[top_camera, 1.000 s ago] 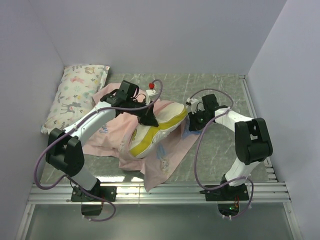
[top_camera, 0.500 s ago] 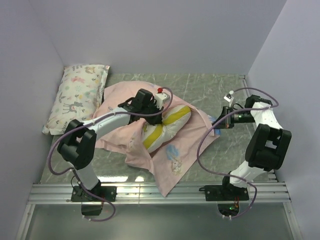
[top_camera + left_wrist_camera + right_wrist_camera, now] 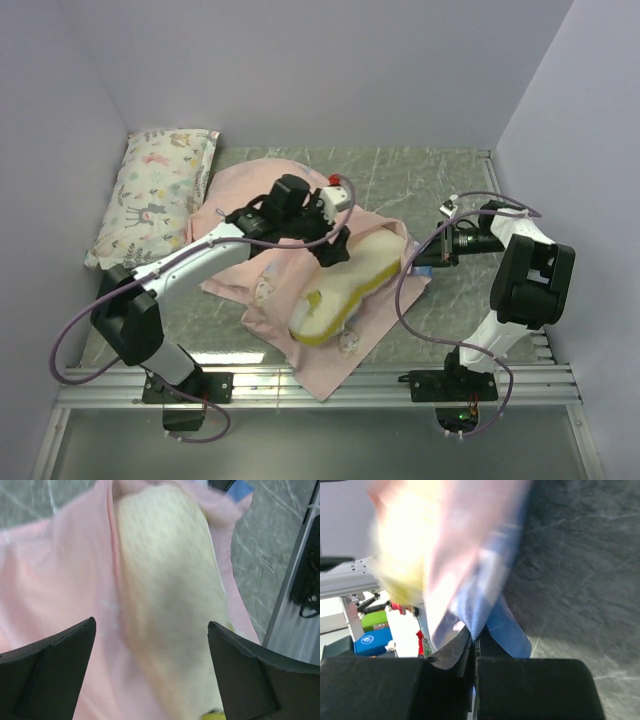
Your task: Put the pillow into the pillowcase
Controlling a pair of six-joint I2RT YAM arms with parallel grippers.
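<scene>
Top external view, sweeping from the left: the small printed pillow [image 3: 150, 195] sits in the far-left corner, well apart from the work. Next, my left gripper [image 3: 335, 250] hovers over the pillow [image 3: 350, 285] with its fingers spread wide and nothing in them; the left wrist view shows pink cloth and cream foam below the gap. The pillow lies diagonally on the pink pillowcase [image 3: 250, 195]. Its far end looks tucked under a fold, and its yellow end pokes out toward me. Over on the right, my right gripper [image 3: 425, 258] is pinched tight on the case's blue edge. To do this well, I'd hold that edge taut, grip the exposed yellow end and push along the pillow's length, not across.
</scene>
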